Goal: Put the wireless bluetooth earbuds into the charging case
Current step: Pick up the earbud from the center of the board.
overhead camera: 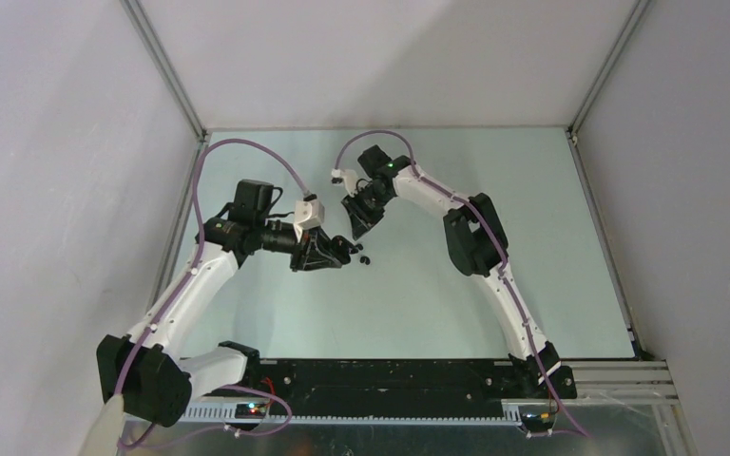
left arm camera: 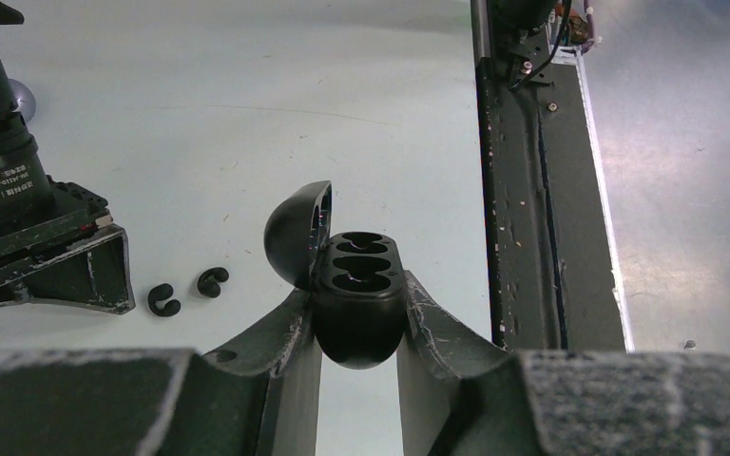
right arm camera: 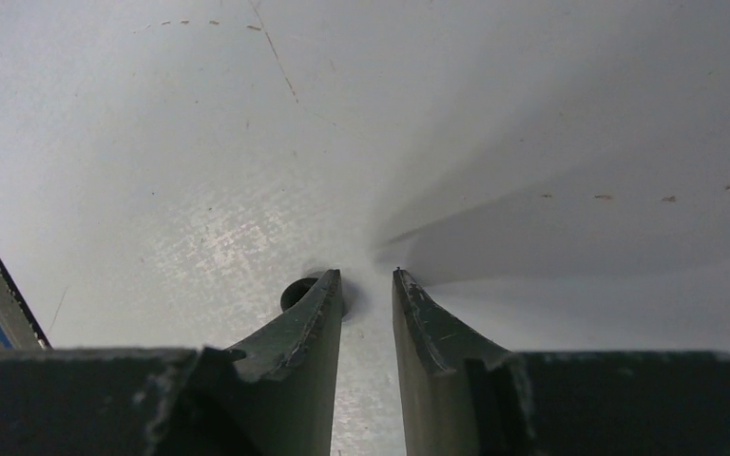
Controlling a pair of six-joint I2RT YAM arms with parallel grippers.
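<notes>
L pincer (left arm camera: 359, 291) grips open case (left arm camera: 357, 334); bud (right arm camera: 296, 293) just outside R pincer (right arm camera: 368, 281) edge.

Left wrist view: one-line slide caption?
Left claw clamped on the glossy black oval charging case, lid open; two small black curved earbuds lie loose on the pale table beside it.

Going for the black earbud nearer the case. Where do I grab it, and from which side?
Come straight down and pinch the earbud across the width of its curl. It lies flat on the table as a small hook, probably too low for a sideways approach.
</notes>
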